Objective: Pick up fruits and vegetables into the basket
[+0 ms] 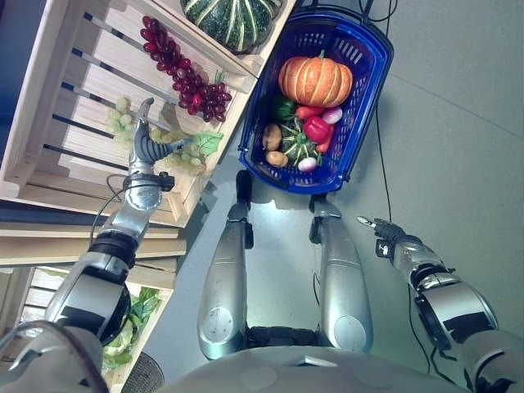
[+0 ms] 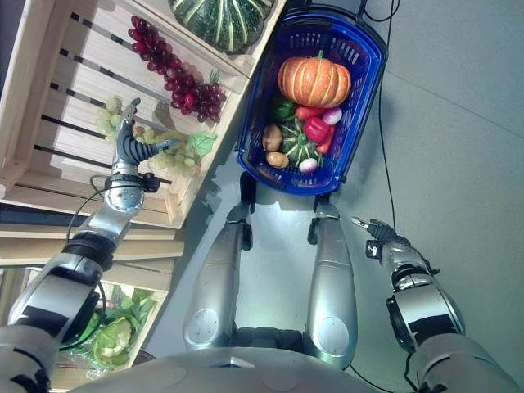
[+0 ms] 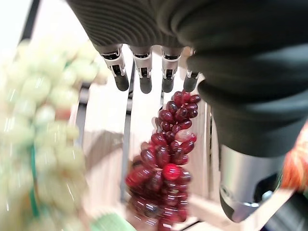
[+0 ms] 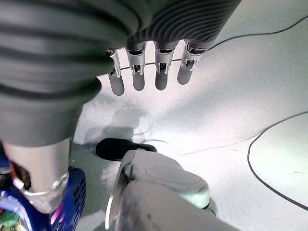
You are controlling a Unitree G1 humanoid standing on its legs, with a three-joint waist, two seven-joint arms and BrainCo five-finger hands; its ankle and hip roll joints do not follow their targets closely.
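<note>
Grapes, a dark red bunch (image 1: 184, 78), are lying in the wooden crate (image 1: 49, 123) at the upper left of the frame, with a pale green bunch (image 1: 176, 151) just below them near the crate's lower edge. A striped green squash (image 1: 233, 20) is sitting in the next compartment at the top centre. The left hand (image 1: 147, 147) is reaching into the crate just beside the green grapes, its fingers (image 3: 144, 77) stretched out straight and apart from the thumb, holding nothing; in the left wrist view the red grapes are lying just past the fingertips. The blue basket (image 1: 368, 82) is standing on the grey floor (image 1: 458, 123) at the upper centre, already holding an orange pumpkin (image 1: 315, 79), a red pepper (image 1: 318, 128), a small striped gourd (image 1: 296, 146), a potato (image 1: 272, 137) and other small produce. The right hand (image 1: 383, 229) is hanging over the floor at the lower right, well apart from the basket, its fingers (image 4: 137, 77) straight and empty. Leafy greens (image 1: 131, 323) are lying in a lower crate at the bottom left.
</note>
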